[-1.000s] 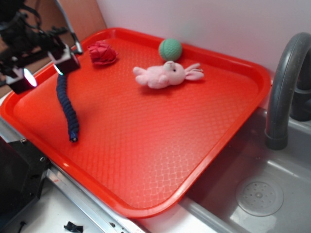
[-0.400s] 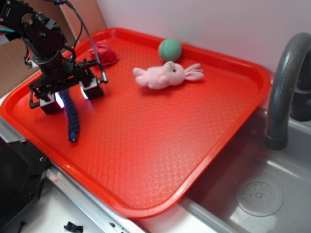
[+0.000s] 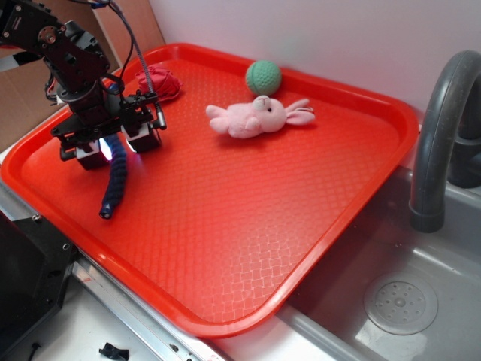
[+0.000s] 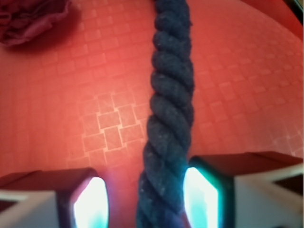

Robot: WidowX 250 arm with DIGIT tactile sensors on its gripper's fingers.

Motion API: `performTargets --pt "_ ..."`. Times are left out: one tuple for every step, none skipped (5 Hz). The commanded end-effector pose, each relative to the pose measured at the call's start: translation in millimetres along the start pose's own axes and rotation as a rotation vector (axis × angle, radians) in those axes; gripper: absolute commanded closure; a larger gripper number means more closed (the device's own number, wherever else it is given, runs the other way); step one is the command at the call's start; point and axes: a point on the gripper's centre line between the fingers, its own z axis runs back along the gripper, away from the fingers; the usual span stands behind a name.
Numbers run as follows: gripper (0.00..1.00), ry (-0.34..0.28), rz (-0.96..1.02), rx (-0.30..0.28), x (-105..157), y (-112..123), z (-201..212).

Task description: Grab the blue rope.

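Fingers parted, straddling dark navy twisted rope; right pad touching it, left pad apart.

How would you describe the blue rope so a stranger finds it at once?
Look at the red tray beside the sink. Near its left edge, under the gripper, lies the blue rope. It is the only dark, long, twisted thing there.

Blue rope between gripper pads.
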Motion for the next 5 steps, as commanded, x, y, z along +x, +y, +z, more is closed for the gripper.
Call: performTargets --pt "1.00 0.041 -0.227 0.003 -4.9 -0.5 41.1" --pt "1.00 0.066 -0.404 -0.088 -10.0 -19.8 84.7" --pt "1.00 0.104 -0.587 -0.172 -30.2 -37.1 123.0" --pt "1.00 0.151 -0.723 -0.202 -51.9 -47.2 147.1" --pt "1.00 0.180 -0.821 -0.266 -68.2 -47.0 165.4"
